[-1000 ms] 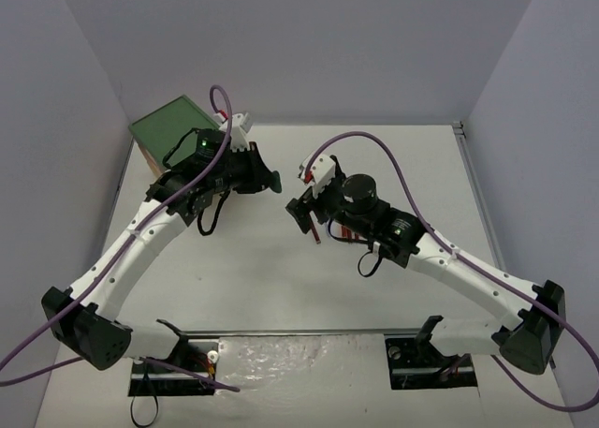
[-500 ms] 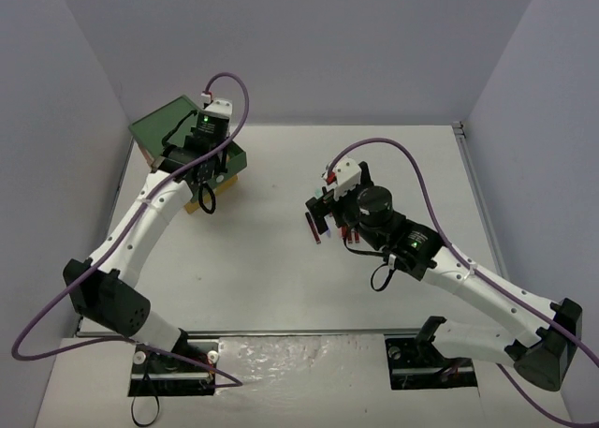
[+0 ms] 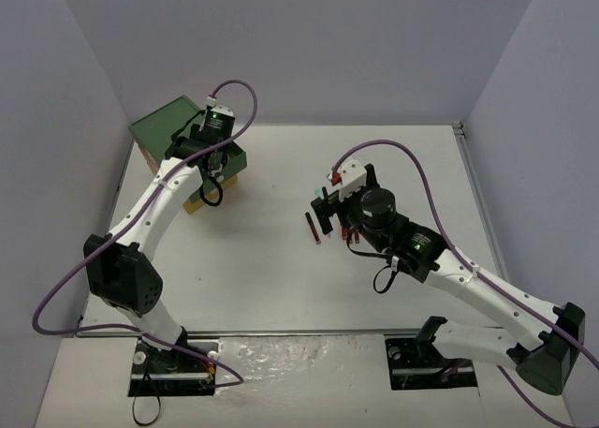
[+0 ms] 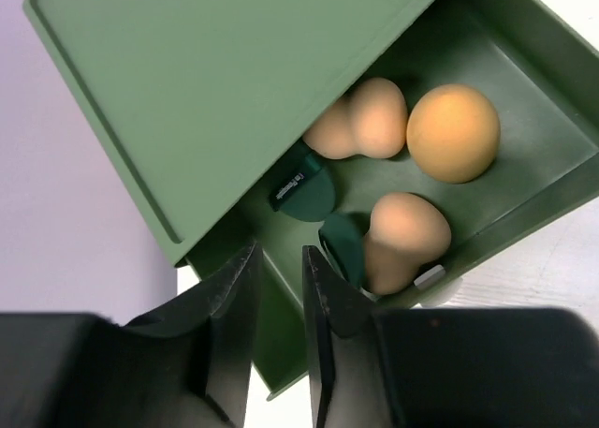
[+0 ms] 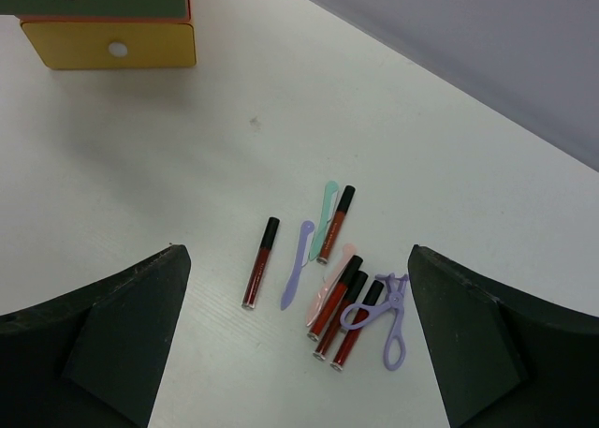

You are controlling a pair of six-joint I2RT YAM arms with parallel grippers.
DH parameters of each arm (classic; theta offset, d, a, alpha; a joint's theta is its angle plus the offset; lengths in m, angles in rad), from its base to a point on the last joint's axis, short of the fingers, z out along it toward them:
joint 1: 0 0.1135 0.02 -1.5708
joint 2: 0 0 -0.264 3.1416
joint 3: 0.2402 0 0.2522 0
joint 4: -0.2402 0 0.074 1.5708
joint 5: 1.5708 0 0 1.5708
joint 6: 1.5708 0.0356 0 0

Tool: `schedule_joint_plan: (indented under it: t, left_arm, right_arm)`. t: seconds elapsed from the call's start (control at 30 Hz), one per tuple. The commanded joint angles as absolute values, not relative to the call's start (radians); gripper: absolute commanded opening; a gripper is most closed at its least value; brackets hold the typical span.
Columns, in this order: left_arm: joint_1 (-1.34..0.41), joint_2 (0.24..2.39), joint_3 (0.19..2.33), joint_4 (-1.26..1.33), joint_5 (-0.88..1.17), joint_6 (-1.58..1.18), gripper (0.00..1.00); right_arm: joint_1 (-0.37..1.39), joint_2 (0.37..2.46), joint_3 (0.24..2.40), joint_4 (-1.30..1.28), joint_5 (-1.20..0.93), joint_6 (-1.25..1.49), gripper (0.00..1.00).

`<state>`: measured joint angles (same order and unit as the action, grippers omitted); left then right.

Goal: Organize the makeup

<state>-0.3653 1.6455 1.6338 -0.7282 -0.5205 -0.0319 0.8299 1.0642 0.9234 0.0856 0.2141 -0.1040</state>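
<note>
Green-topped drawer box (image 3: 168, 126) sits at the far-left corner of the white table (image 3: 271, 278), top green drawer (image 4: 487, 231) pulled out holding three tan sponges (image 4: 454, 131) and dark green pieces (image 4: 304, 189), yellow drawer (image 5: 108, 44) below it. Left gripper (image 4: 278, 292) hangs above the open drawer, fingers nearly pressed together, holding nothing. Right gripper (image 5: 290, 344) spread wide, empty, above red lip-gloss sticks (image 5: 259, 262), mint, purple and pink tools (image 5: 299, 251) and a purple scissor-like tool (image 5: 384, 314) mid-table; pale lilac walls around.

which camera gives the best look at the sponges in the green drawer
The left wrist view: three tan sponges lie plainly in the open green drawer. In the top view the left arm covers the drawer; the right wrist view shows none.
</note>
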Motion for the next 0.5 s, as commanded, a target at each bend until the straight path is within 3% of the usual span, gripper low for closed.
schedule_joint_plan:
  t: [0.0, 0.1, 0.27, 0.47]
  left_arm:
    - [-0.362, 1.612, 1.72, -0.724, -0.564, -0.01, 0.38]
    - [-0.363, 1.613, 1.727, -0.734, -0.557, -0.013, 0.47]
    - [-0.377, 1.566, 1.747, -0.749, -0.466, -0.057, 0.49]
    - [-0.407, 1.461, 1.721, -0.726, -0.127, -0.22, 0.49]
  right_arm:
    - [0.821, 1.049, 0.931, 0.141, 0.242, -0.097, 1.0]
    - [0.82, 1.045, 0.929, 0.141, 0.244, -0.097, 1.0]
    - [0.821, 1.037, 0.927, 0.138, 0.249, -0.094, 1.0]
    - [0.821, 1.032, 0.925, 0.139, 0.258, -0.088, 1.0]
